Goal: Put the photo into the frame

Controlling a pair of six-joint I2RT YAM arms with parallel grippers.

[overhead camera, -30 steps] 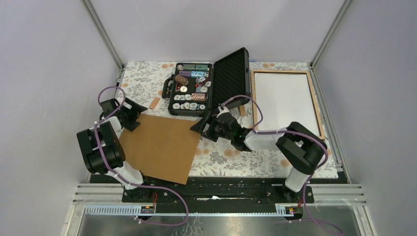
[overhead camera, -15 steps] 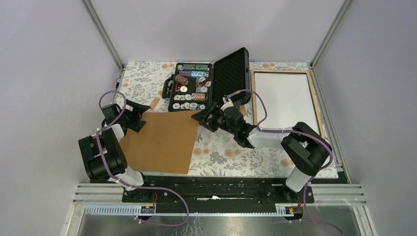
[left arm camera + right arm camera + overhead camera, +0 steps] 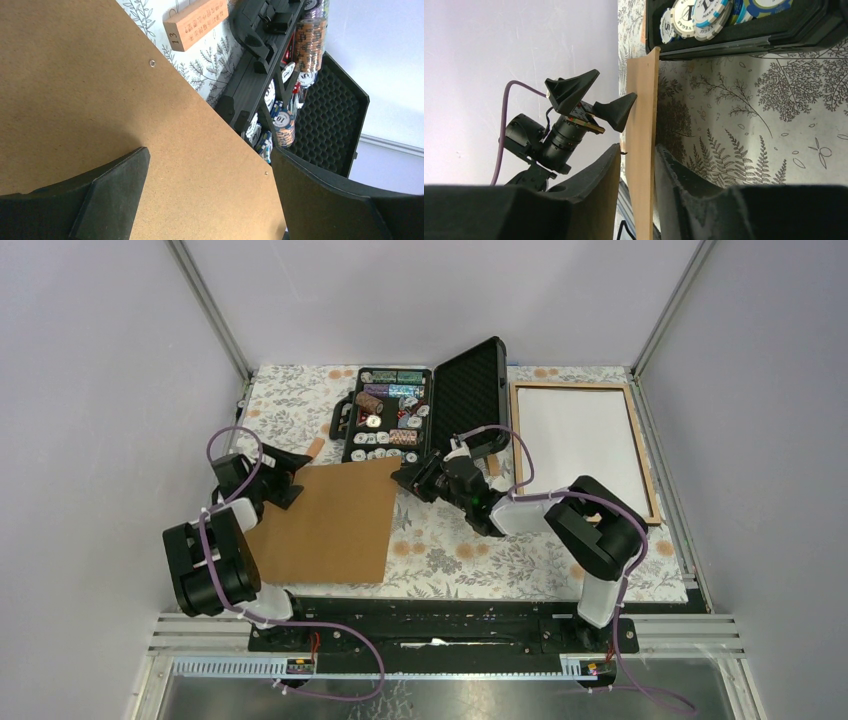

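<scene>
Swung since a second ago, the backing board point(image 3: 325, 525) now lies squarer at 8 o'clock. The right gripper point(image 3: 408, 477) has shifted to its 1 o'clock corner, and the left gripper point(image 3: 288, 480) gapes wide at 10. The frame point(image 3: 648, 470), with a white sheet point(image 3: 580, 440) inside, sits at 2 o'clock.

Left wrist: a wooden block point(image 3: 195, 22) reads "13".

Right wrist: the jaws narrowly straddle the board's edge, but whether they pinch it I cannot tell. A chip point(image 3: 690, 19) reads "VEGAS".

left arm point(image 3: 215, 550) folded back near its base, left claw point(image 3: 294, 480) low, jaws spread wide. right arm point(image 3: 560, 515) stretched leftward, wrist rolled sideways, right claw point(image 3: 405, 478) jaws at a slim gap, not closed.
</scene>
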